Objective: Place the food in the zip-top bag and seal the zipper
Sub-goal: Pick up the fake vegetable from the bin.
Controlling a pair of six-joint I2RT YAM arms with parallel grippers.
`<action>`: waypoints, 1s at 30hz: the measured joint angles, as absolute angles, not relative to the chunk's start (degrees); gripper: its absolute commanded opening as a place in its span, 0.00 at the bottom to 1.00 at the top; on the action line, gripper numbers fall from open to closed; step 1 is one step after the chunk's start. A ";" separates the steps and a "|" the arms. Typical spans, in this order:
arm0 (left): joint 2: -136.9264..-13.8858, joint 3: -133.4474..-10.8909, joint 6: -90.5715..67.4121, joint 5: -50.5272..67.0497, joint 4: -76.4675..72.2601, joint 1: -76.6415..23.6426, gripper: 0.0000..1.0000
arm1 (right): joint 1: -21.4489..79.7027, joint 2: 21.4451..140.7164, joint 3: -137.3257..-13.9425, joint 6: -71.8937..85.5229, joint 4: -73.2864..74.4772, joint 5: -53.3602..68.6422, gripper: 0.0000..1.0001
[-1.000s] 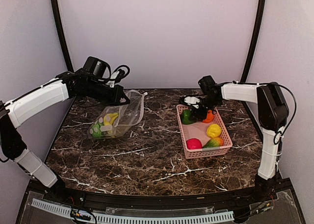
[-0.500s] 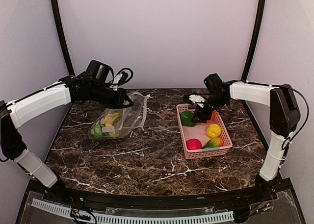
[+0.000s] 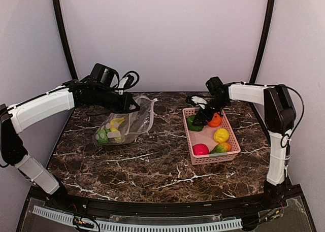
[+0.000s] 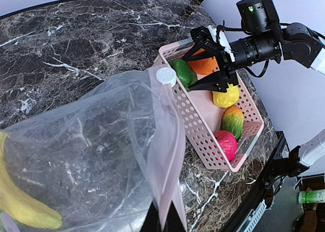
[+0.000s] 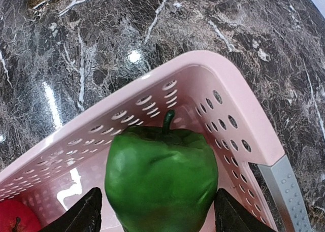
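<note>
My left gripper (image 3: 130, 106) is shut on the mouth edge of the clear zip-top bag (image 3: 129, 123) and holds that edge up off the table. In the left wrist view the fingertips (image 4: 163, 221) pinch the zipper strip (image 4: 165, 140). A banana (image 3: 116, 123) and a green melon (image 3: 103, 136) lie in the bag. My right gripper (image 3: 200, 117) is open in the pink basket (image 3: 189, 136), its fingers (image 5: 84, 214) on either side of the green pepper (image 5: 161, 176). An orange (image 3: 215, 120), lemon (image 3: 221, 135), red-pink fruit (image 3: 200, 149) and mango (image 3: 222, 147) lie in the basket.
The basket stands on the right half of the dark marble table, the bag on the left half. The bag's mouth faces the basket's near wall (image 4: 198, 121). Curved black frame posts rise at the back corners.
My right gripper has turned slightly at the green pepper at the basket's far left corner. My left gripper has shifted slightly right with the bag's edge.
</note>
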State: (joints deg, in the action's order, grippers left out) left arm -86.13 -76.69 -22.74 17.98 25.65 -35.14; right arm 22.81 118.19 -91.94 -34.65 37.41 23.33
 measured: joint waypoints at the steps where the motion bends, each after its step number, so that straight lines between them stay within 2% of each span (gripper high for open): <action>1: -86.13 -76.53 -22.79 17.96 25.50 -35.16 0.01 | 22.72 118.74 -92.16 -34.44 37.43 23.46 0.73; 5: -86.15 -76.42 -22.98 18.02 25.21 -35.27 0.01 | 22.48 119.42 -92.25 -34.00 37.85 24.01 0.73; 12: -86.39 -76.42 -23.05 18.15 24.88 -35.33 0.01 | 22.33 119.46 -92.25 -33.50 38.00 24.77 0.65; 16: -86.39 -76.42 -23.07 18.15 24.88 -35.57 0.01 | 22.20 119.46 -92.27 -33.12 38.26 25.52 0.70; 20: -86.39 -76.42 -23.18 18.17 24.88 -35.68 0.01 | 22.17 120.03 -92.82 -32.84 38.68 26.06 0.69; 26: -86.39 -76.42 -23.22 18.20 24.86 -35.99 0.01 | 22.04 121.32 -93.89 -32.27 38.61 27.05 0.54; 30: -86.39 -76.42 -23.22 18.17 24.86 -36.12 0.01 | 21.96 121.34 -94.19 -32.14 39.35 27.16 0.50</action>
